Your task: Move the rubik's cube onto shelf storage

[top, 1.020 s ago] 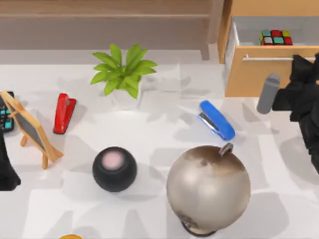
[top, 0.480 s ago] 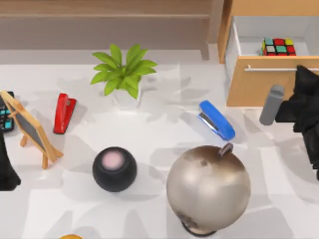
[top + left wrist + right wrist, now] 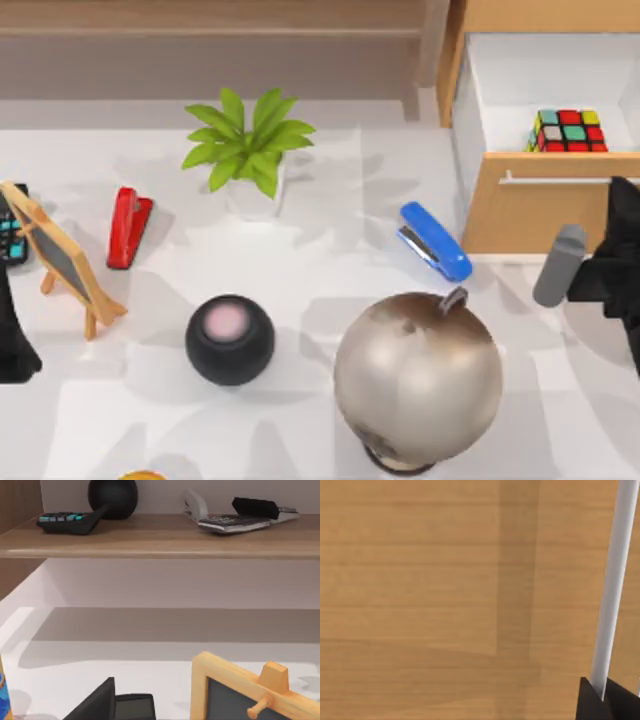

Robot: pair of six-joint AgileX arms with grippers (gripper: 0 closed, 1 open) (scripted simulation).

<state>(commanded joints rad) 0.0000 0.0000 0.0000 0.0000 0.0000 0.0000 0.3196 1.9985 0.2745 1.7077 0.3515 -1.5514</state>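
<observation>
The rubik's cube (image 3: 568, 131) sits inside the open drawer of the light-wood cabinet (image 3: 520, 215) at the back right. My right gripper (image 3: 622, 188) is at the drawer front, shut on the metal bar handle (image 3: 560, 180). In the right wrist view the handle (image 3: 612, 590) runs across the wood front, with a black fingertip (image 3: 592, 702) against it. The shelf storage (image 3: 200, 30) spans the back of the table; its light-wood board (image 3: 160, 535) carries other items. My left arm (image 3: 12, 345) stays parked at the left edge.
A large globe (image 3: 418, 378) stands front centre, with a black speaker ball (image 3: 229, 338) to its left. A blue stapler (image 3: 435, 241), a potted plant (image 3: 250, 145), a red stapler (image 3: 128, 227) and a small chalkboard (image 3: 60, 258) lie across the table.
The drawer has slid out toward the table's front, pulled by my right gripper. The cube rode along inside it. The left arm has not moved.
</observation>
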